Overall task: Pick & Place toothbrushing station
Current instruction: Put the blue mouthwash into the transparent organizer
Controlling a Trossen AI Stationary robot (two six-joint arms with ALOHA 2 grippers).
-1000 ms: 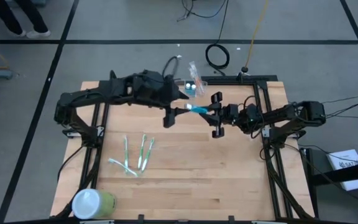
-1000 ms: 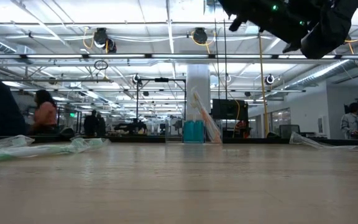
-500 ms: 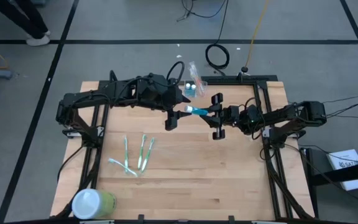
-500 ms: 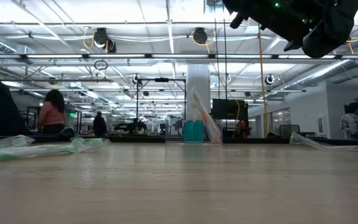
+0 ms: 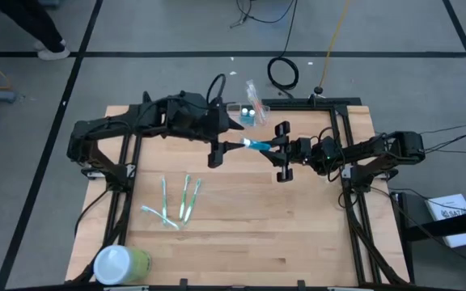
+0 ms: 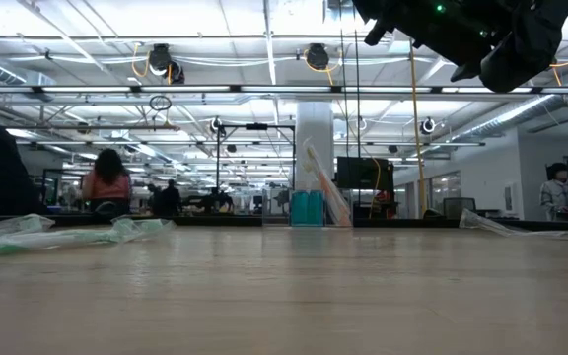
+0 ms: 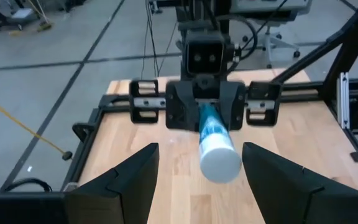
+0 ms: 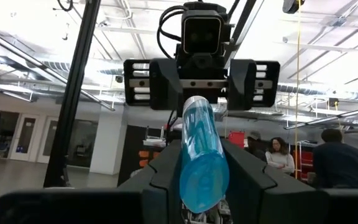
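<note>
Right fingers [image 7: 207, 115] pinching blue tube [image 5: 255, 143], I hold it tilted above counter [image 5: 298, 234]. Left fingers [image 5: 215, 153] spread, facing tube's white end. Toothbrushing station [image 5: 252, 112] sits far, counter's centre edge.

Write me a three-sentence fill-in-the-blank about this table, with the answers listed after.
The blue tube is gripped above the table by the ___ gripper. The left gripper faces the tube's white cap with its fingers ___. The green can near the table's edge has a ___ lid.
Missing words: right; open; white.
</note>
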